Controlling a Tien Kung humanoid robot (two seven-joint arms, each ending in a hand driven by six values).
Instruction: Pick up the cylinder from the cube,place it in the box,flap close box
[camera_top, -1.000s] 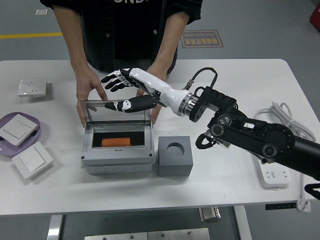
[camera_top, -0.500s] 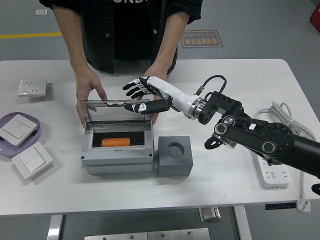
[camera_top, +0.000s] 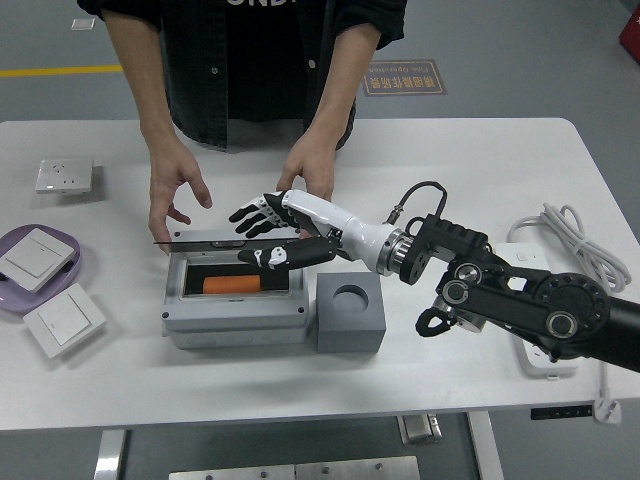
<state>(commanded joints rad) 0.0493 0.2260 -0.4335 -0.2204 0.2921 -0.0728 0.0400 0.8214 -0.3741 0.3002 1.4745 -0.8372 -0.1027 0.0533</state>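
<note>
The orange cylinder (camera_top: 232, 285) lies inside the grey box (camera_top: 235, 320). The box's clear lid (camera_top: 215, 242) hangs half closed over the opening. My right hand (camera_top: 268, 232) rests on top of the lid with its fingers spread, holding nothing. The grey cube (camera_top: 351, 311) with an empty round hole stands just right of the box. A person stands at the far side; the person's hands (camera_top: 175, 195) hover just behind the box, off the lid. My left arm is out of view.
A purple plate (camera_top: 60, 275) with a white switch and another switch (camera_top: 64, 319) lie at the left. A socket (camera_top: 65, 175) lies at the far left. A power strip (camera_top: 548, 352) and white cable (camera_top: 575, 235) lie at the right.
My right hand has come down and toward me, pushing the lid from upright to half closed. The person's hands have let go of the lid and drawn back.
</note>
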